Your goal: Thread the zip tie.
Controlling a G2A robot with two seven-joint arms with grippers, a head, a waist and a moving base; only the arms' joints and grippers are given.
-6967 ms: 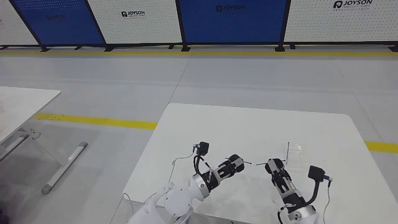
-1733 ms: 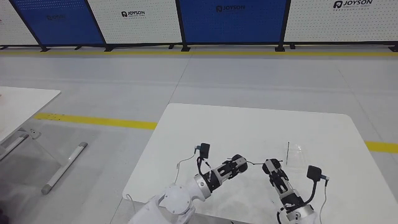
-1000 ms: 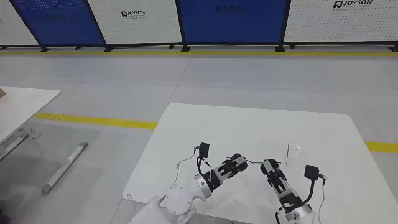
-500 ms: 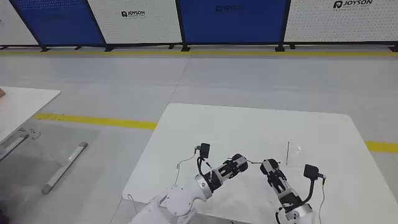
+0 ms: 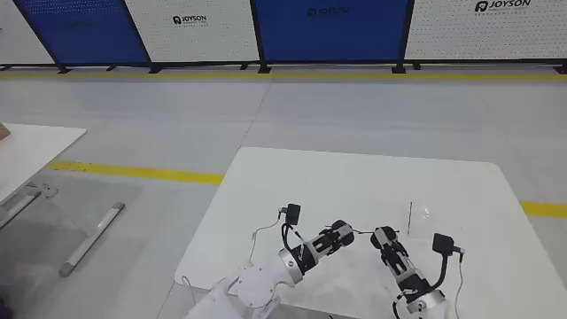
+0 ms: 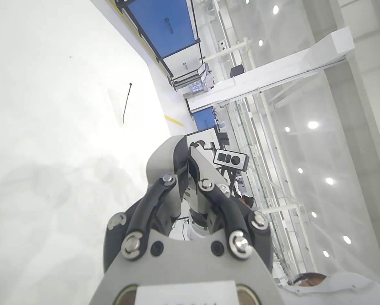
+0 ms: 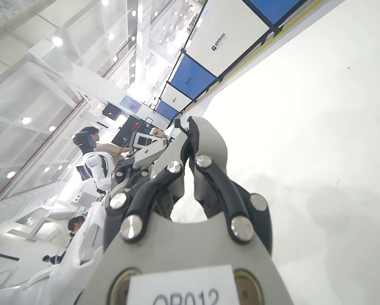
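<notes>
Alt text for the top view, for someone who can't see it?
Two robot arms meet at the robot's side of a white table, the left gripper and right gripper closed on a thin black zip tie that bridges the gap between them. A second zip tie lies loose on the table just beyond the right gripper.

White table (image 5: 354, 177); blue and white pegboard panels (image 5: 292, 27) behind; yellow floor line (image 5: 133, 172).
</notes>
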